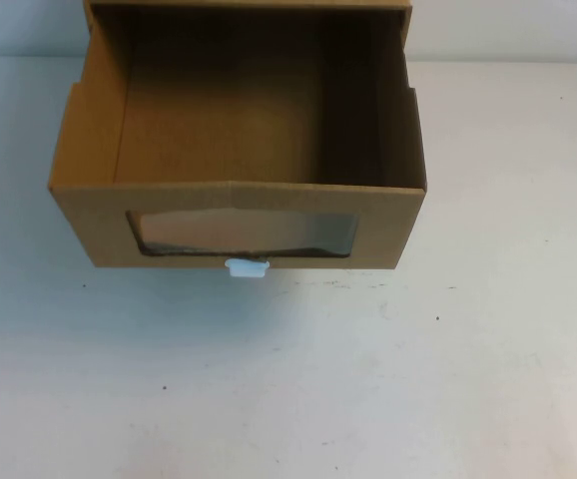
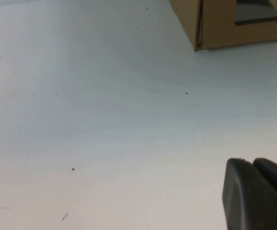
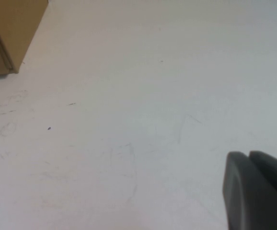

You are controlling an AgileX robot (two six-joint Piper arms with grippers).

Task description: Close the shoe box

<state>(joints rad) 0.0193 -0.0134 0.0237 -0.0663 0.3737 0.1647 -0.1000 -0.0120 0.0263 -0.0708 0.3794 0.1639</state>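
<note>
The shoe box [image 1: 237, 190] is sitting on the white table [image 1: 388, 379] with its drawer pulled out toward the robot, its open top showing a bare cardboard interior; the clear window [image 1: 241, 233] is facing the robot and the small white pull tab [image 1: 247, 267] is hanging just under it. Neither arm is showing in the high view. The left gripper [image 2: 260, 194] is hovering low over the table, well apart from the box's front corner, and its fingers appear pressed together, holding nothing. The right gripper [image 3: 258, 191] is hovering likewise near the box's other side, fingers together and empty.
</note>
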